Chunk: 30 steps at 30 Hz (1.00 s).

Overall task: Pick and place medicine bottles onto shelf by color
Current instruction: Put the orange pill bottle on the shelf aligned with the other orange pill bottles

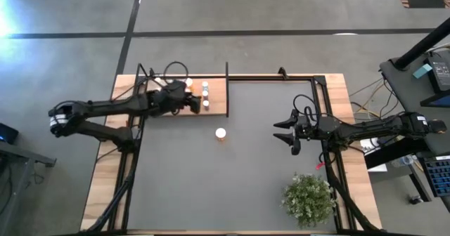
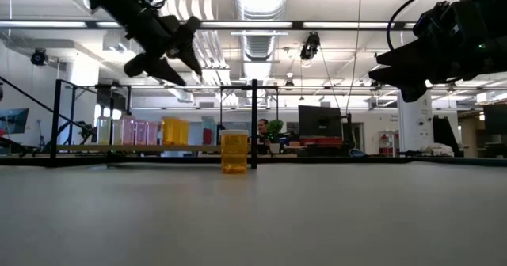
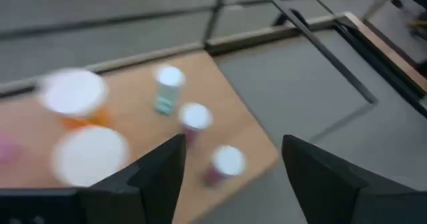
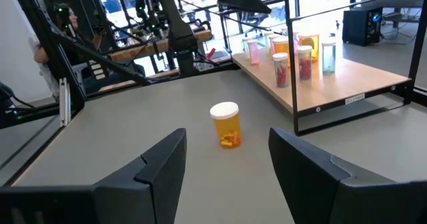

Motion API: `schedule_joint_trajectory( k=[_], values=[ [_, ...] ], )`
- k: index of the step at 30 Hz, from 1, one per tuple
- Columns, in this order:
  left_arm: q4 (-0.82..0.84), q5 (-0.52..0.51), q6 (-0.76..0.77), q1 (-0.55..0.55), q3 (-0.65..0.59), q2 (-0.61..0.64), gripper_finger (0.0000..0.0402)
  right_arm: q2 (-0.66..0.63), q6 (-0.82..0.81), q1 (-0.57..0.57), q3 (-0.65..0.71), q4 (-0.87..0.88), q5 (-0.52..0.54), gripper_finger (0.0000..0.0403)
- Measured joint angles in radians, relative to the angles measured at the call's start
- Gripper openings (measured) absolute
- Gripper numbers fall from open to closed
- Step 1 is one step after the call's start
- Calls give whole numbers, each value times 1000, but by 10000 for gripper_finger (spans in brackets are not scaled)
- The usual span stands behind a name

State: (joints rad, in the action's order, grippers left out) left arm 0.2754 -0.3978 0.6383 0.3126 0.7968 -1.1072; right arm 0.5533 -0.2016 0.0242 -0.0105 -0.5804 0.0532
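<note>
The light-wood shelf (image 1: 176, 109) lies at the table's far left, and several medicine bottles stand upright on it: orange ones (image 3: 73, 94), a pale blue-green one (image 3: 167, 89) and pink ones (image 3: 195, 121). One orange bottle (image 1: 221, 134) stands alone on the dark tabletop, near the shelf's right end. My left gripper (image 3: 233, 144) hangs open above the shelf (image 2: 170, 60), clear of the bottles, with nothing between its fingers. My right gripper (image 1: 285, 134) waits open at the right, raised and pointing toward the lone orange bottle (image 4: 227, 125).
A bushy green plant (image 1: 309, 199) stands at the near right. A thin black frame (image 1: 227, 88) with upright posts runs along the table's far edge and past the shelf's right end. Bare grey tabletop (image 1: 211, 187) spreads between the arms.
</note>
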Motion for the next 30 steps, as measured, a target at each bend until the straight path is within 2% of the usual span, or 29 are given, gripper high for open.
schedule_joint_trajectory(
  k=[6,10,20,30],
  values=[
    [14,112,113,-71,111,-165,285,0,0,0,0,0,0,203],
    [76,167,205,-127,209,-266,307,0,0,0,0,0,0,203],
    [250,172,393,-263,415,-471,312,0,0,0,0,0,0,203],
    [379,132,429,-302,529,-649,312,0,0,0,0,0,0,203]
  ],
)
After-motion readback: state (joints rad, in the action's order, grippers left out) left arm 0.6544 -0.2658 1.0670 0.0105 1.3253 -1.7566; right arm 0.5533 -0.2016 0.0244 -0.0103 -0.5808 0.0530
